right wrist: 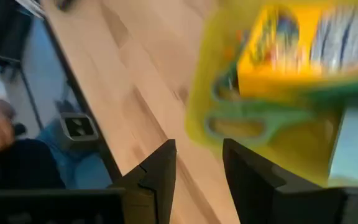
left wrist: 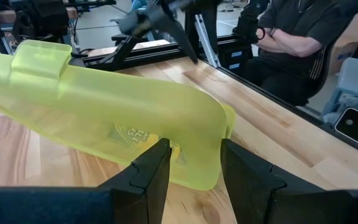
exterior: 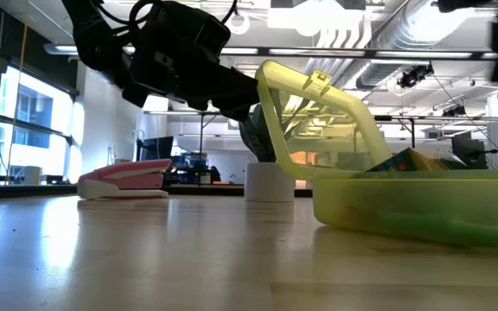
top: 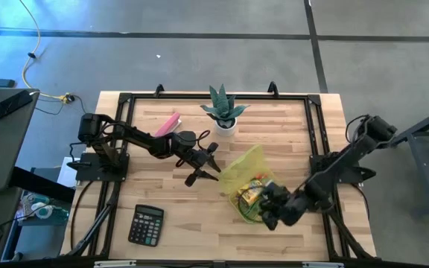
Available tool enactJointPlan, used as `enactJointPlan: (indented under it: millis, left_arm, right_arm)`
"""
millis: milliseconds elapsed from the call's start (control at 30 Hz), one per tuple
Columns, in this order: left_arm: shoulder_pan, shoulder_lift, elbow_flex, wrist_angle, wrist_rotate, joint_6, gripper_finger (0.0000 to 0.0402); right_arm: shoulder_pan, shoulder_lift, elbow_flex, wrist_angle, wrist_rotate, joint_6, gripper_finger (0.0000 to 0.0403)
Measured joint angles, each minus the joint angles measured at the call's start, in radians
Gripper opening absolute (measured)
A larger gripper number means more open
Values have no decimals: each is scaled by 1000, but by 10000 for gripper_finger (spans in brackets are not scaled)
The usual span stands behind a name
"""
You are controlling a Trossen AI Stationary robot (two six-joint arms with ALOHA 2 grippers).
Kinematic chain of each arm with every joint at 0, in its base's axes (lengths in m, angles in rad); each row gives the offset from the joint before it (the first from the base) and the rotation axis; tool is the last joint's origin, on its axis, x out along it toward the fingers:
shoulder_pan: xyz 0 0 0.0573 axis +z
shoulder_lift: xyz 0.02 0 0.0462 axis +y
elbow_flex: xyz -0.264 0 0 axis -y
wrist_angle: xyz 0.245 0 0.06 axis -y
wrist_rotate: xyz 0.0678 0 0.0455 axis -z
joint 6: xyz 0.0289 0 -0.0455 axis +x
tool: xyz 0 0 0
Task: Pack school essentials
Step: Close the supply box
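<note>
— What's around the yellow-green case (top: pixel 253 195)?

— A potted plant (top: pixel 224 112) behind it, a pink bar (top: pixel 167 123) to the far left, a black calculator (top: pixel 146 225) near the front edge. The case's lid (top: pixel 243 165) stands raised, facing the left gripper (top: pixel 205 165), whose 2 fingers are parted and empty.

— And the right gripper (top: pixel 272 212)?

— At the case's front rim, fingers apart, holding nothing. Green-handled scissors (right wrist: pixel 253 119) and stationery lie inside. Wooden table (top: pixel 192 216); a person (left wrist: pixel 297 37) sits beyond.

Translucent yellow-green case (top: pixel 246 175) (green-handled scissors (right wrist: pixel 253 118) inside), black calculator (top: pixel 146 225).
</note>
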Motion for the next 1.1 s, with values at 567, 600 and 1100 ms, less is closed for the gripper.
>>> enactJointPlan:
  millis: [567, 600, 1100]
  left_arm:
    - [0, 0, 0, 2, 0, 10, 131]
    - [0, 0, 0, 4, 0, 18, 131]
    - [-80, 0, 106, -124, -41, 103, 131]
  right_arm:
    - [98, 199, 0, -47, -31, 343, 124]
    - [95, 206, 0, -53, -20, 350, 124]
    - [29, 258, 0, -26, 30, 353, 124]
